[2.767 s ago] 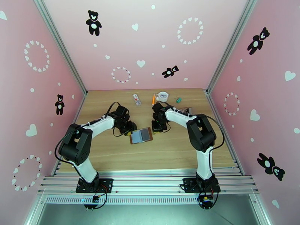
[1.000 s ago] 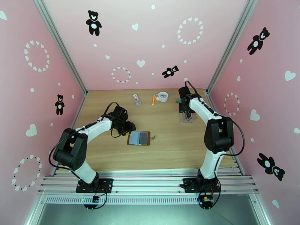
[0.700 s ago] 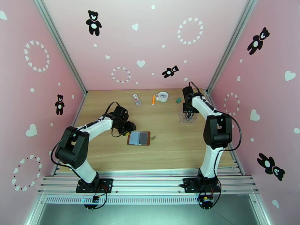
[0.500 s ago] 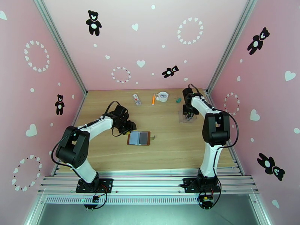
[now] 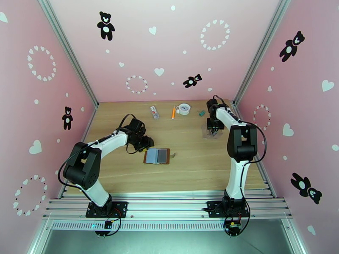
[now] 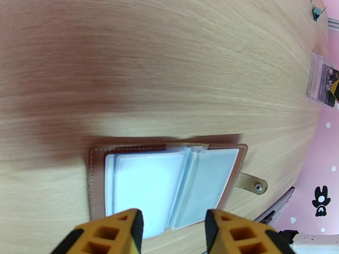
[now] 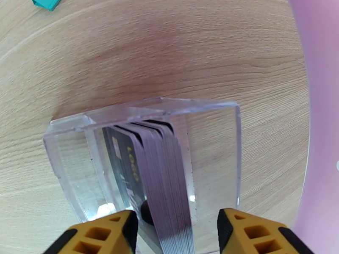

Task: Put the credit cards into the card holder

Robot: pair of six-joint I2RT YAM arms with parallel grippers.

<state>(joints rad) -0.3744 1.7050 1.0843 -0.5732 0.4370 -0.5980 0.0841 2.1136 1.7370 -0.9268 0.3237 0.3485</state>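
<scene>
Seen from above, the card holder (image 5: 157, 156) lies open near the middle of the table (image 5: 190, 170), with the left gripper (image 5: 147, 143) just beside its far left corner. The right gripper (image 5: 213, 128) hangs over a clear box (image 5: 210, 134) well off to the right; its contents are too small to tell here.

The left wrist view shows the holder's pale blue pockets and its snap tab (image 6: 252, 184) sticking out sideways. The fingers stand apart and empty at one edge of it.

The right wrist view shows the cards (image 7: 163, 166) standing on edge in a tight stack in the box, the front one dark with gold lettering. The jaws are open, one on each side of the stack, gripping nothing.
</scene>
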